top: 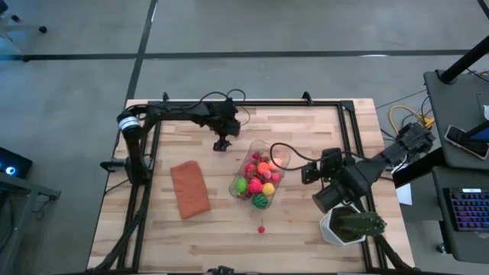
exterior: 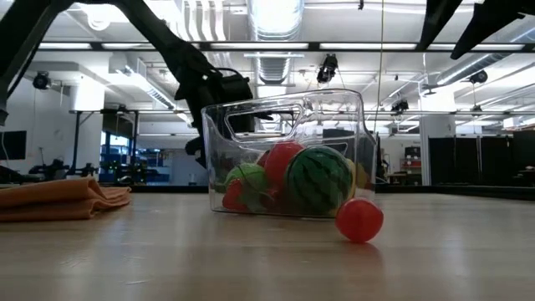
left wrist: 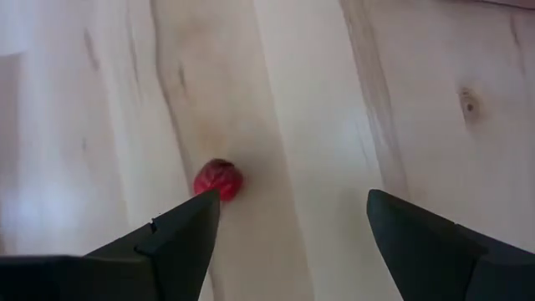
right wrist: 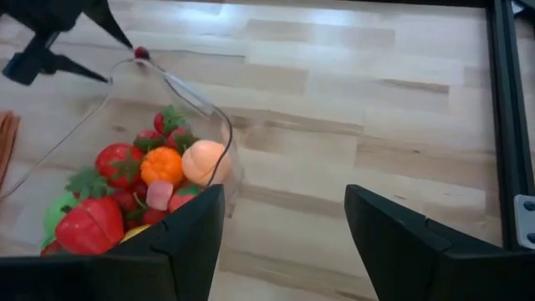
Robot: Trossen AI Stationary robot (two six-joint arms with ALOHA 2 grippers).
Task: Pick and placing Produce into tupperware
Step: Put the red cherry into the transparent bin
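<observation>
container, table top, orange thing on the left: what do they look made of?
Tupperware: clear, glossy plastic by the look; the produce and the room show through its walls. Table: pale wood planks, visible grain and a knot, matte finish. Orange rectangle: probably folded cloth; soft layered edges in the low view.

A clear tupperware (exterior: 288, 155) stands on the wooden table (exterior: 267, 259), holding a striped green melon (exterior: 318, 180) and red and green produce. A red ball (exterior: 359, 220) rests just beside it. Folded orange cloth (exterior: 58, 199) lies left. A dark arm (exterior: 192, 75) hangs behind, seemingly over the far table.
</observation>
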